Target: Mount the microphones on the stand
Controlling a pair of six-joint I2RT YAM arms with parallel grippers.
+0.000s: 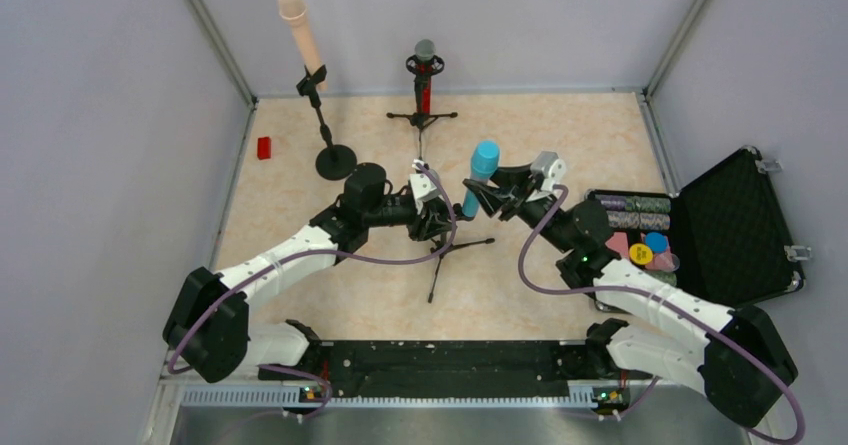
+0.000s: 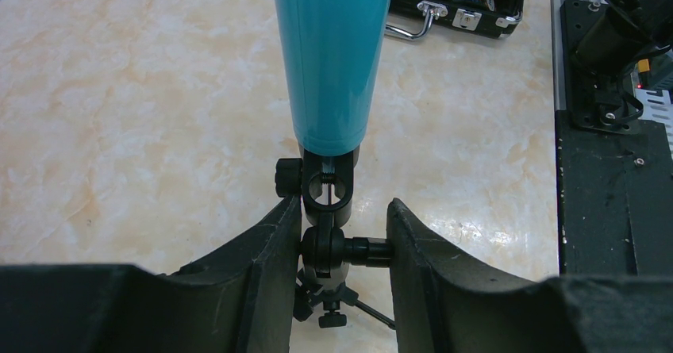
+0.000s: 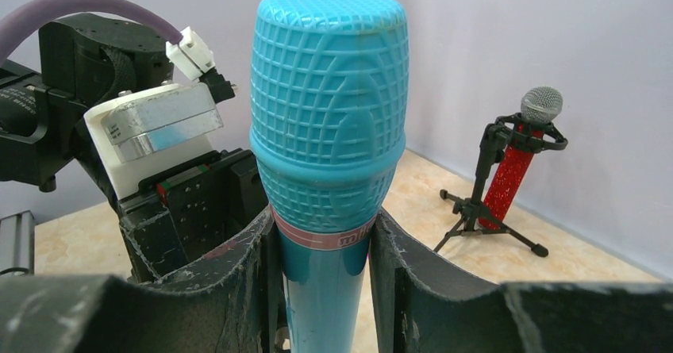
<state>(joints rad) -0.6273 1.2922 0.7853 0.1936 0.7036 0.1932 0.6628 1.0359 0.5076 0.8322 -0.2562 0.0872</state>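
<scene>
My right gripper (image 1: 478, 197) is shut on the light-blue microphone (image 1: 481, 175), gripping it just under the head (image 3: 329, 123), with the jaws (image 3: 324, 242) tight on both sides. The microphone stands upright, its tail (image 2: 332, 59) just above the clip (image 2: 327, 190) of a small black tripod stand (image 1: 445, 255). My left gripper (image 2: 341, 246) is shut on that stand's swivel joint and side knob. The glittery red microphone (image 1: 424, 80) sits in a tripod stand at the back, also in the right wrist view (image 3: 520, 170). The peach-beige microphone (image 1: 299, 35) sits in a round-base stand (image 1: 335, 160).
An open black case (image 1: 740, 225) with poker chips lies at the right. A small red block (image 1: 264, 148) lies by the left wall. A black rail (image 1: 440, 360) runs along the near edge. Grey walls close in the back and sides.
</scene>
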